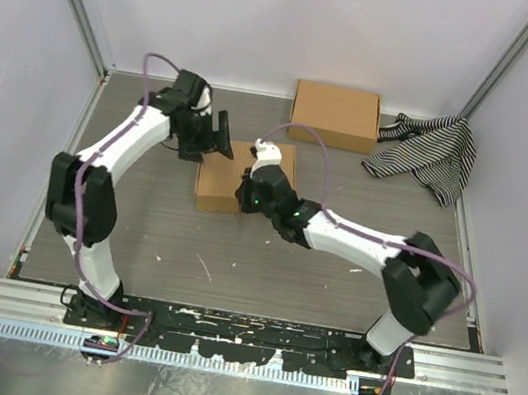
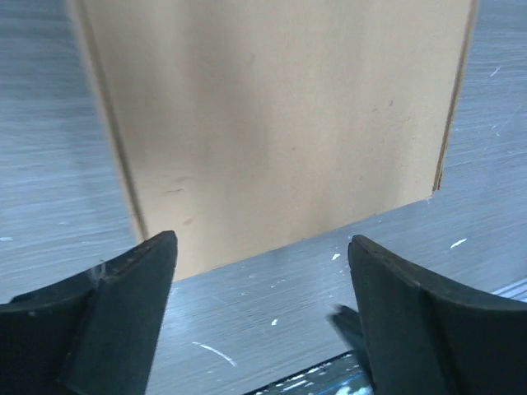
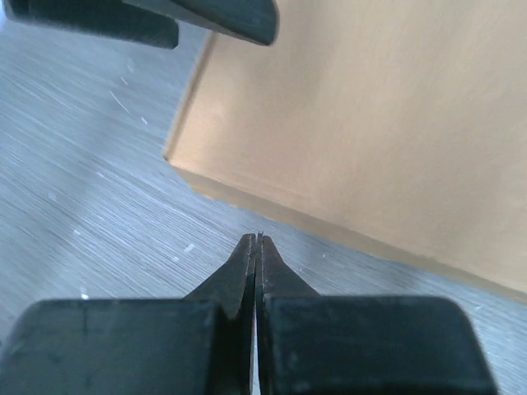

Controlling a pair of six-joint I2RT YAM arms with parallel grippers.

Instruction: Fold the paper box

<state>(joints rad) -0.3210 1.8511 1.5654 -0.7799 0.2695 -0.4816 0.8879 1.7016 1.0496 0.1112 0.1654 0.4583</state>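
Right gripper [image 3: 257, 239] pinched shut, empty, tips just beside the box [image 1: 217, 186] edge; right forearm stretched leftward, low over table [image 1: 137, 227]. Left arm bent at elbow, reaching forward; left gripper [image 2: 262, 240] spread wide, empty, at box's far-left corner. Box lies closed, flat, mid-table.

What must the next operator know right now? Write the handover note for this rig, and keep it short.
Left claw: open, empty, poised at one edge of the paper box, not gripping it.
Right claw: shut, empty, tips just off the box's side wall near a corner.
Box: mid-table, walls up, lid lying flat on top.
Done: the box looks folded into shape.
Left: the views do not show whether the lid tabs are tucked. Probably check that, press the lid home if needed, then pull both arms back.
The second flat box and striped cloth lie at the far edge, apart from the job.
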